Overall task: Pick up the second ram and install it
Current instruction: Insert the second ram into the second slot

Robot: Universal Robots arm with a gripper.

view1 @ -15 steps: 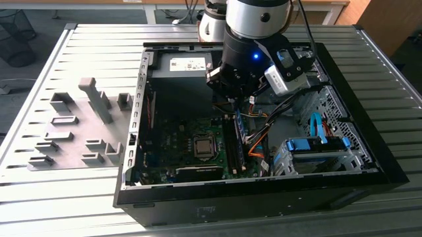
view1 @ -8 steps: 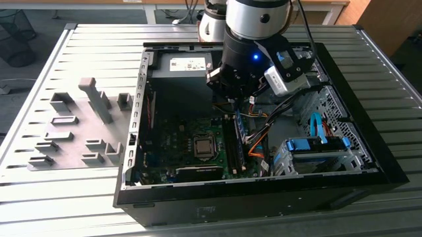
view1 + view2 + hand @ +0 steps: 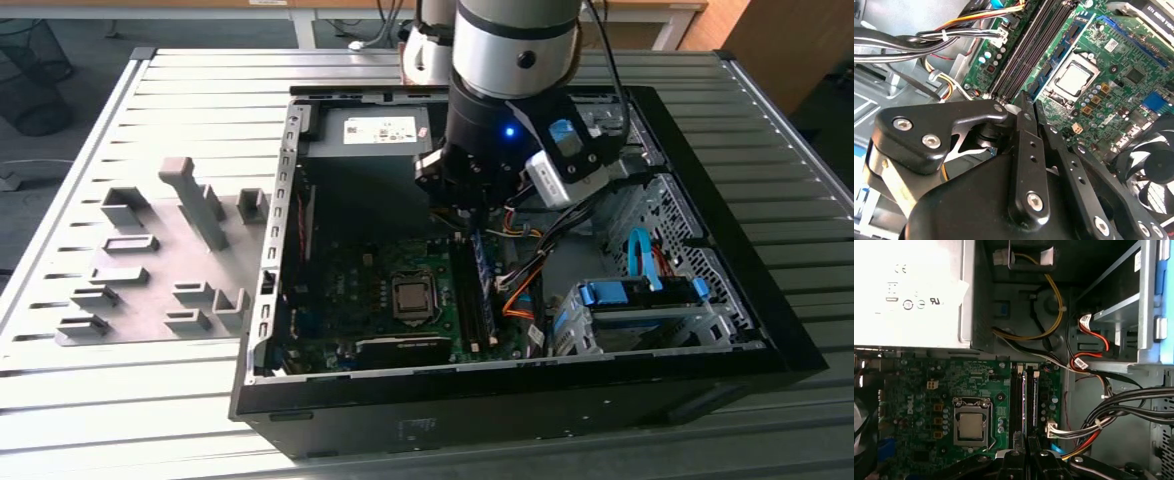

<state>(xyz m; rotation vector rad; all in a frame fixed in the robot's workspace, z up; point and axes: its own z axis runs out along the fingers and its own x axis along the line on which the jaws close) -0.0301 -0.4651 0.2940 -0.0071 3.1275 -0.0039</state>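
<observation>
Hand (image 3: 1025,440) poised vertically over motherboard slots (image 3: 1024,395), fingers together.

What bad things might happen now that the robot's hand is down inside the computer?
1. The gripper hangs right over the long black memory slots. Pushing down a bit crooked might bend a slot or strain the green motherboard.
2. The bundle of wires runs close beside the slots, so the arm might snag it.
3. The shiny processor sits uncovered nearby and might get bumped.
</observation>
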